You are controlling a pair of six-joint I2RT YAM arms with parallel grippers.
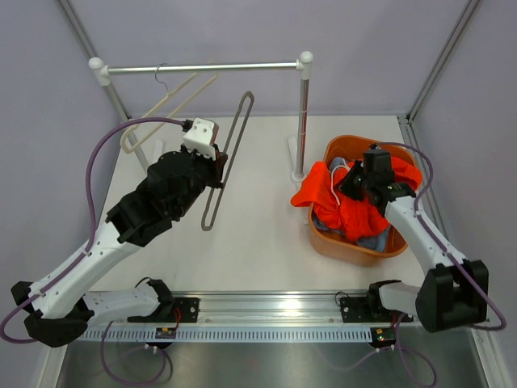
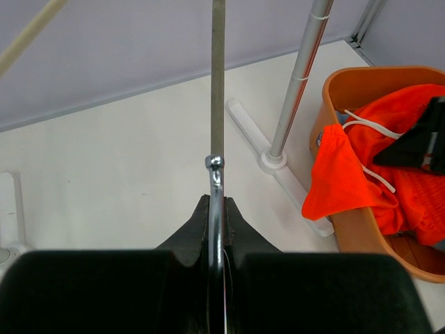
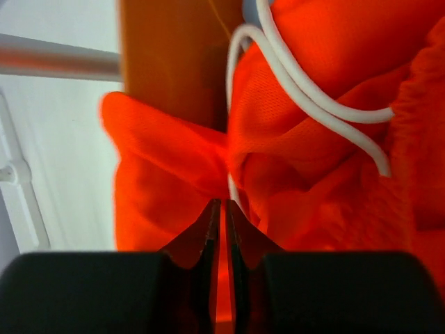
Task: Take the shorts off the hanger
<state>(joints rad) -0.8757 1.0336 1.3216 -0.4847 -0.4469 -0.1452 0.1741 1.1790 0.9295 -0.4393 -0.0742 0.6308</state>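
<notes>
My left gripper (image 1: pixel 216 166) is shut on a grey hanger (image 1: pixel 234 145), bare of cloth, and holds it off the rail over the table; in the left wrist view (image 2: pixel 217 202) the jaws clamp its metal hook, and its bar (image 2: pixel 217 83) runs straight ahead. The orange shorts (image 1: pixel 355 206) with a white drawstring (image 3: pixel 313 97) lie in an orange basket (image 1: pixel 355 250), one part draped over its left rim (image 2: pixel 341 181). Light blue shorts (image 1: pixel 373 239) peek out beneath them. My right gripper (image 1: pixel 367 174) is in the basket, jaws all but shut and empty, just over the orange cloth (image 3: pixel 222 203).
A clothes rack with a horizontal rail (image 1: pixel 202 68) and upright pole (image 1: pixel 303 113) stands at the back. A beige hanger (image 1: pixel 166 105) hangs on the rail at the left. The pole's white foot (image 2: pixel 278 163) lies just left of the basket.
</notes>
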